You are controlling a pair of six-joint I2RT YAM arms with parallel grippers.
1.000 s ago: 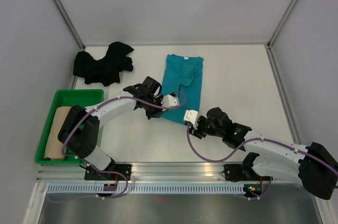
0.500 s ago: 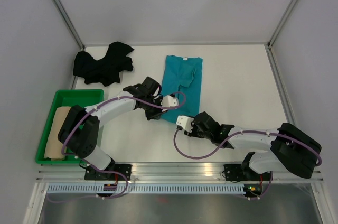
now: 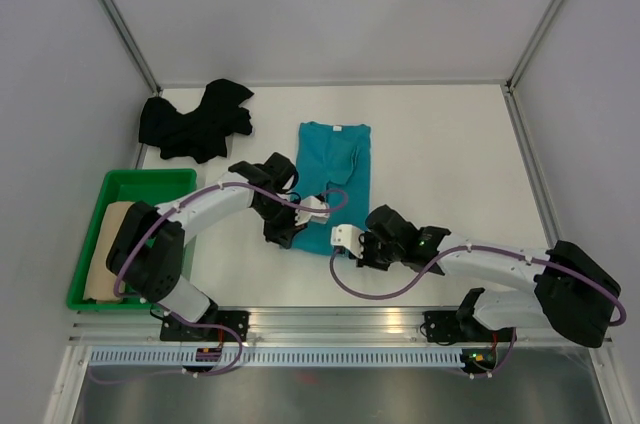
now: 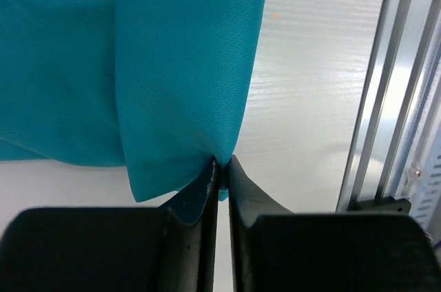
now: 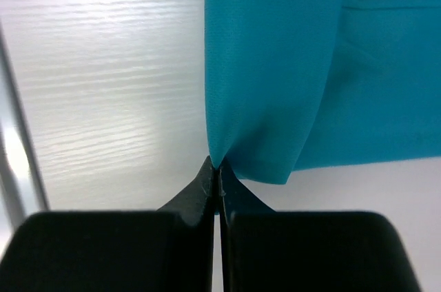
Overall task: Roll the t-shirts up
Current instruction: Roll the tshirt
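Observation:
The teal t-shirt [image 3: 335, 159] lies folded lengthwise in the middle of the table. Its near hem is held at two corners. My left gripper [image 3: 303, 237] is shut on the left corner, where cloth [image 4: 179, 65] is pinched at the fingertips [image 4: 222, 161]. My right gripper [image 3: 345, 249] is shut on the right corner, and the cloth [image 5: 275, 65] rises from its tips [image 5: 219, 164]. The black t-shirt [image 3: 195, 122] sits crumpled at the back left. The beige-tan t-shirt [image 3: 108, 249] lies in the green tray.
The green tray [image 3: 150, 179] stands at the left edge of the table. An aluminium rail [image 3: 340, 319] runs along the near edge, just to the near side of both grippers, and shows in the left wrist view too [image 4: 400, 99]. Grey walls enclose the table.
My right gripper has come down to the teal shirt's near hem and shut on it. My left gripper has drawn the shirt toward the near edge and a little to the left.

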